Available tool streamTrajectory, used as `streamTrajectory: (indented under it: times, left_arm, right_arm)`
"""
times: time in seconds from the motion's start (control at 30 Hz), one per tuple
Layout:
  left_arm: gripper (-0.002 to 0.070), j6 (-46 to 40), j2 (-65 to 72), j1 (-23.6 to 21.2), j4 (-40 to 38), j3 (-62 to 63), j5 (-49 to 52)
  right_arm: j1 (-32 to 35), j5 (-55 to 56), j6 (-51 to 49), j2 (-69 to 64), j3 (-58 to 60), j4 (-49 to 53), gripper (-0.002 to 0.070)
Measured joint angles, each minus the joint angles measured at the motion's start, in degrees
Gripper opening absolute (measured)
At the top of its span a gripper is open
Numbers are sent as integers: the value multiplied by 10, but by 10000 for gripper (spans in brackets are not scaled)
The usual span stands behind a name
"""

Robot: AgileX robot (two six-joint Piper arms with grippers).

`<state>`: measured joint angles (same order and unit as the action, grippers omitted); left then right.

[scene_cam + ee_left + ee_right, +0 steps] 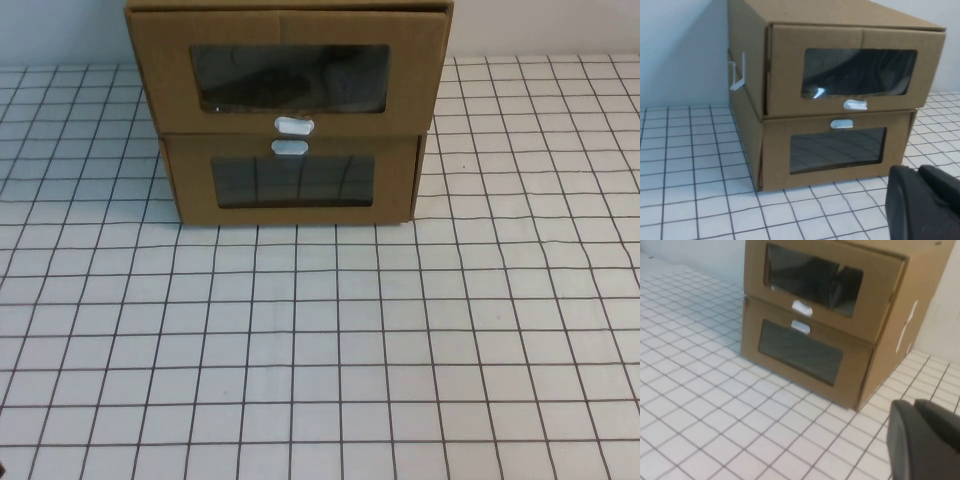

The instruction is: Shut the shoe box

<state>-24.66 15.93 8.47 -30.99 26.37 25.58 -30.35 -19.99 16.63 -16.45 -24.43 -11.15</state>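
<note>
Stacked on the lower box, the shoe box is seen at the table's far edge from above. Left gripper and right gripper are shown near it in the wrist views; both are closed.

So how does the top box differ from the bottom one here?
The top box has its white tab below its window; the bottom box has its tab above. The top box's front is about flush with the bottom box's front, so its drawer looks closed. Dark shapes show in the top window; the bottom window shows only grid lines. Both are brown cardboard with clear windows. The left gripper and right gripper sit well back.
</note>
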Motion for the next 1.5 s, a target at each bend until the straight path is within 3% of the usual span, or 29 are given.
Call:
streamTrajectory:
  times: [0.23,0.9,1.17,1.33,1.5]
  left_arm:
    - [-2,0,-8,0,-4,-75,-67]
    - [-2,0,-11,0,0,-78,-82]
    - [-2,17,-93,0,143,-164,-129]
    - [-2,160,-155,0,248,-263,-183]
    - [-2,222,-164,0,282,-278,-99]
  right_arm:
    - [0,47,0,40,85,0,-12]
    - [0,43,-1,42,86,-34,-13]
    - [0,41,-1,42,86,-34,-13]
    - [0,41,-1,42,86,-34,-13]
    - [0,41,-1,42,86,-34,-13]
